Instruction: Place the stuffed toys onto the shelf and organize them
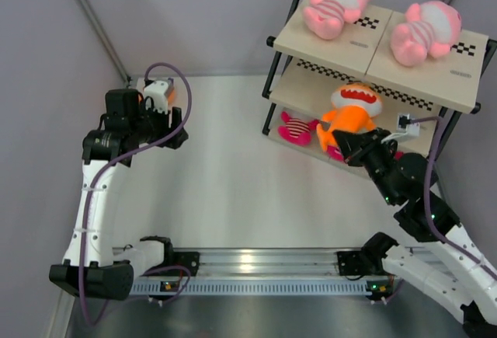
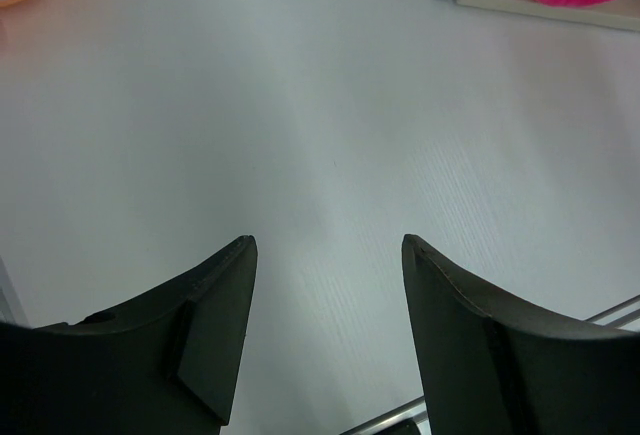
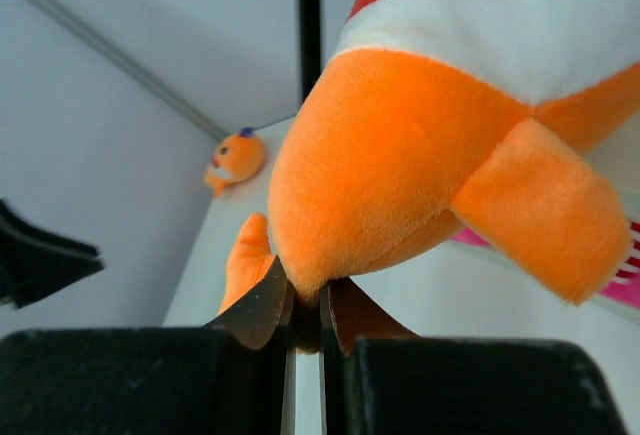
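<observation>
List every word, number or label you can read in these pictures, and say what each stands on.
No text can be read.
The top boards of the shelf each carry a small grey mark, too small to read.
The checkered strips are patterns only, not text.

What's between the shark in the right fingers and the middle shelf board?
Nothing visible. The right gripper is shut on the orange shark at the open front of the middle board; the magenta toy lies lower.

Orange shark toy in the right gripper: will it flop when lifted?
Probably floppy: the right gripper pinches only a fold of the orange shark toy, so its plush body may sag. Likely light and not slippery, given the fuzzy fabric.
</observation>
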Available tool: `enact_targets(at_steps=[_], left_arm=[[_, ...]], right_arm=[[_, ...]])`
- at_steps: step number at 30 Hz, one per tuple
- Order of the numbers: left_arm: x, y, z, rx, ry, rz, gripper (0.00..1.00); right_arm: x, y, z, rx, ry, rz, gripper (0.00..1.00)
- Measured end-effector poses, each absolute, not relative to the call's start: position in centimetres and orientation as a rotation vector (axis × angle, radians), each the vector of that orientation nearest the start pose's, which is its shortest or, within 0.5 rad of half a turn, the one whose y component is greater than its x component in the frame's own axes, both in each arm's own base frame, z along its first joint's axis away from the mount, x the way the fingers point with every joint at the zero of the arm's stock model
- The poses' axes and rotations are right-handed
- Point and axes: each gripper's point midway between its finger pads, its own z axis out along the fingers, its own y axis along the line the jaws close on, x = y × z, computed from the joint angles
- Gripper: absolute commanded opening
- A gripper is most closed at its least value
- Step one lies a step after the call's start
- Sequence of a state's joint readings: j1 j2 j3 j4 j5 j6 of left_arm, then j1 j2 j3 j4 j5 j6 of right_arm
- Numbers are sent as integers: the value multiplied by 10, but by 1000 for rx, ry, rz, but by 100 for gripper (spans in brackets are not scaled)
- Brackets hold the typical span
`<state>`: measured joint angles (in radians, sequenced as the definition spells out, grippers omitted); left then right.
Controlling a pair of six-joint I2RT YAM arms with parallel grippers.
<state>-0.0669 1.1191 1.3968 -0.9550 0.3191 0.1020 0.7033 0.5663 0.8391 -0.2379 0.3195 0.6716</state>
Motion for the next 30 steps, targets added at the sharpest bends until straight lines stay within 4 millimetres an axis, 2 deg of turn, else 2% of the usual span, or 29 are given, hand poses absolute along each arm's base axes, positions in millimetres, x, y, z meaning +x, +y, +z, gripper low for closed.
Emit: enact_targets(at_steps=[3, 8, 13, 17, 18, 21, 22, 25, 30], left_arm=[[282, -69, 292, 359, 2199, -329, 66], [279, -66, 296, 354, 2187, -312, 66], [277, -66, 299, 354, 2175, -305, 66], [277, -65, 299, 354, 2175, -302, 66], [277, -65, 299, 354, 2175, -302, 66], [277, -65, 299, 357, 2174, -300, 66], [277, -65, 299, 358, 2174, -300, 66], [277, -65, 299, 364, 2173, -297, 66], [280, -62, 297, 390, 2175, -269, 66]], right_arm=[[240, 121, 335, 285, 1650, 655, 0], [266, 87, 307, 327, 1744, 431, 0], [280, 48, 290, 414, 1744, 329, 0], [293, 28, 281, 455, 1759, 304, 1], [296, 24, 279, 461, 1763, 299, 4], [299, 16, 274, 470, 1778, 280, 27], [299, 14, 273, 469, 1782, 272, 40], [298, 12, 272, 460, 1791, 257, 57], [289, 12, 273, 452, 1813, 250, 65]])
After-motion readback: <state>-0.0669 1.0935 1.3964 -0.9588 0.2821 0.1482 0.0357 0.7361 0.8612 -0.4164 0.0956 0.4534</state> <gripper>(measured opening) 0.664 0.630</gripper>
